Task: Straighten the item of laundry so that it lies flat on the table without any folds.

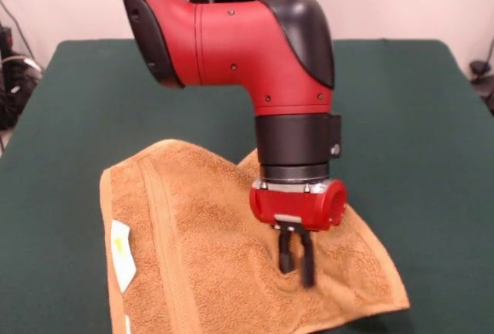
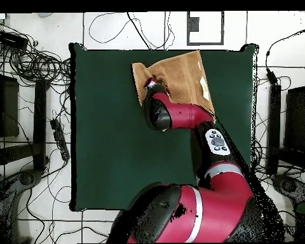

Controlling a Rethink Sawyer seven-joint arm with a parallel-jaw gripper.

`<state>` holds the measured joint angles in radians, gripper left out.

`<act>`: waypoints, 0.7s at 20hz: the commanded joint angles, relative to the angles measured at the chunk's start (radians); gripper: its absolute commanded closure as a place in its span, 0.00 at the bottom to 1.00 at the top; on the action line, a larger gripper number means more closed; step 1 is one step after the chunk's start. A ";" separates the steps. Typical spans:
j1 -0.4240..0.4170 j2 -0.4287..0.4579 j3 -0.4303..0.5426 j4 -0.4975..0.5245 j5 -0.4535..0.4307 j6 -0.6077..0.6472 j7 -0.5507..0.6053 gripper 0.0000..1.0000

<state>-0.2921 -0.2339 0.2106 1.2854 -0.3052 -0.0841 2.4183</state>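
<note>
The small orange-tan terry towel (image 1: pixel 231 241) lies on the large bench with a dark green cloth-like top (image 1: pixel 69 102). In the front view it sits toward six o'clock of the bench, running off the picture's bottom edge; in the overhead view it lies at about one o'clock, close to the bench's top edge.

The red and black arm's gripper (image 1: pixel 297 261) comes down at a slant onto the towel's middle. Its two dark fingers (image 1: pixel 307 266) stand close together, only a narrow gap between them, their tips sunk into a dimple in the pile. They seem to be pinching a little tuck of cloth, though whether they truly grip it I cannot tell. The placing suggests a pinch at a crease so the cloth can be drawn out.

The towel is soft, looped and thick, with a woven band (image 1: pixel 166 234) running along its nine o'clock side and a white label with yellow print (image 1: pixel 121 251) at that edge. It is not flat: a hump rises behind the gripper, toward twelve o'clock, and shallow wrinkles spread from the fingertips.
</note>
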 commanded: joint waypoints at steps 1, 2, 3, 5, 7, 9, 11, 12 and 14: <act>0.054 0.124 0.041 -0.014 -0.026 0.014 0.029 0.00; 0.061 0.123 0.031 -0.016 -0.017 0.017 0.034 0.00; 0.069 0.123 0.021 -0.018 -0.008 0.020 0.040 0.00; 0.079 0.121 0.006 -0.018 0.007 0.031 0.048 0.00; 0.085 0.112 -0.004 -0.014 0.019 0.066 0.049 0.00; 0.083 0.093 -0.006 0.016 0.052 0.118 0.068 0.00; 0.048 0.074 0.031 0.053 0.050 0.153 0.054 0.00; 0.039 0.061 0.033 0.068 0.054 0.180 0.046 0.00; 0.016 0.026 0.038 0.110 0.065 0.246 0.032 0.00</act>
<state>-0.2593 -0.2331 0.1871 1.2709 -0.2780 -0.0933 2.4183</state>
